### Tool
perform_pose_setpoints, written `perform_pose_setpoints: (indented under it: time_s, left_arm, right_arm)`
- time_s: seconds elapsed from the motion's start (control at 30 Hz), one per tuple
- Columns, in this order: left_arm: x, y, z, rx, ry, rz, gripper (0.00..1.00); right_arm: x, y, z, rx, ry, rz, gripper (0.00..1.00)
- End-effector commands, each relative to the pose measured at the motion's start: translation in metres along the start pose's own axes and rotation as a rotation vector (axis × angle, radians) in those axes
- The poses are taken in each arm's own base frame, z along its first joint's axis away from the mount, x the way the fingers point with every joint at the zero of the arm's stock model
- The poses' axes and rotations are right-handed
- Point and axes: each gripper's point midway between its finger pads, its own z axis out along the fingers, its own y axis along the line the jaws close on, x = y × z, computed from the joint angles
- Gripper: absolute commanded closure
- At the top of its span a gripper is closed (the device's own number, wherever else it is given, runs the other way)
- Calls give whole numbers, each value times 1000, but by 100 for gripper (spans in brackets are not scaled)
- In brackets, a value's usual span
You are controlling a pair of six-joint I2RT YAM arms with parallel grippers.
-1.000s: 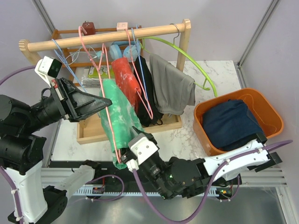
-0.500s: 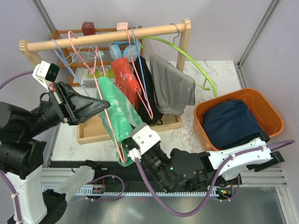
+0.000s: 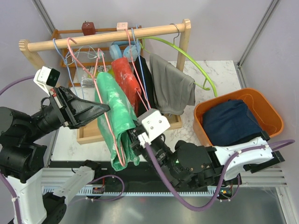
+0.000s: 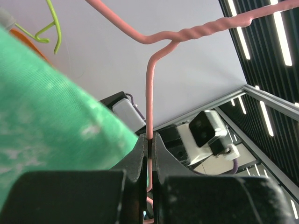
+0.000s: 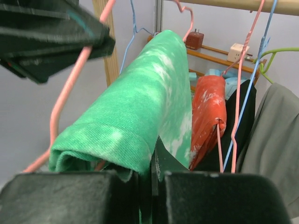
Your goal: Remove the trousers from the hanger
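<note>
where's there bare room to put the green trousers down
Bare marble lies between the rack base and the bin, in front of the grey garment. A second patch is behind the bin, though the green hanger reaches over it. The bin already holds the navy trousers. The rail is crowded with hangers and garments.
</note>
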Motion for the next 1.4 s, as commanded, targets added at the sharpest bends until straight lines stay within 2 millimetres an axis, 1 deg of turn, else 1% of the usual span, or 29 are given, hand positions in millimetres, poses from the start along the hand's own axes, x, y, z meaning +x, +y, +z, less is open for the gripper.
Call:
perform_pose_setpoints:
  time_s: [0.0,0.03,0.1,0.13,0.2,0.23,0.3,0.33,0.43,0.47,0.53,0.57,0.6,0.63,0.7,0.73,0.77,0.87,0.9,1.0,1.07,1.1,1.17,1.2,1.23,1.27,1.3,1.33,1.37]
  left_arm:
    - [4,13,-4,-45,-8,4,98]
    - [5,14,-6,-46,-13,7,98]
    - [6,19,-6,-58,-13,-3,98]
    - [8,19,-8,-57,-15,-2,98]
    - [8,25,-8,-73,-17,-11,98]
    - [9,26,-9,-77,-21,-13,98]
    - [11,29,-11,-84,-24,-15,98]
    - [11,31,-11,-88,-26,-19,98]
    - [15,40,-15,-106,-29,-32,98]
    - [16,46,-15,-123,-31,-45,98]
    - [21,51,-20,-137,-35,-50,98]
    - [22,59,-20,-156,-39,-58,98]
    - [24,60,-23,-160,-43,-57,98]
    - [25,64,-24,-172,-44,-62,98]
    - [28,72,-27,-200,-43,-73,98]
    - [29,74,-29,-208,-47,-74,98]
    - [31,78,-30,-227,-49,-80,98]
    - [31,83,-33,-265,-52,-80,98]
    - [31,84,-34,-272,-55,-76,98]
    - [30,87,-37,-304,-63,-63,98]
    - [27,90,-36,-325,-68,-50,98]
    - [26,92,-35,-337,-68,-54,98]
    - [20,95,-31,-353,-73,-46,98]
    - [19,95,-30,-357,-73,-46,98]
    - [18,93,-30,-357,-75,-36,98]
    - [16,95,-29,-364,-76,-34,98]
    - [13,98,-26,-376,-74,-39,98]
    - [11,98,-24,-375,-74,-32,98]
    - [9,99,-22,-379,-68,-32,98]
  right_arm:
    - [-75,-19,-5,-38,-102,284,100]
    - [-87,-22,-7,-43,-113,316,100]
    - [-94,-26,-9,-43,-116,330,100]
    - [-103,-33,-11,-42,-124,350,100]
    - [-109,-38,-12,-45,-130,363,100]
    - [-116,-45,-14,-43,-138,379,100]
    - [-123,-52,-17,-40,-143,403,100]
    - [-129,-59,-18,-38,-152,425,100]
    - [-140,-68,-23,-57,-172,479,100]
    - [-143,-71,-24,-60,-175,494,100]
    - [-151,-76,-26,-68,-187,520,100]
    - [-154,-78,-27,-73,-194,531,100]
    - [-154,-77,-28,-84,-188,517,100]
    - [-159,-82,-31,-88,-195,535,100]
    - [-164,-81,-33,-113,-203,539,100]
    - [-170,-86,-35,-122,-212,553,100]
    - [-173,-85,-37,-140,-217,550,100]
    - [-176,-82,-42,-203,-223,515,100]
    - [-174,-82,-44,-215,-216,500,100]
    - [-171,-92,-52,-254,-211,489,100]
    - [-170,-94,-57,-291,-203,483,100]
    - [-175,-98,-62,-324,-214,487,100]
    - [-175,-98,-67,-360,-206,487,100]
    - [-171,-100,-70,-379,-185,462,100]
    - [-170,-97,-73,-409,-175,454,100]
    - [-158,-92,-76,-440,-139,411,100]
    - [-155,-90,-82,-473,-118,430,100]
    - [-150,-83,-88,-531,-103,418,100]
    - [-137,-79,-93,-561,-65,389,100]
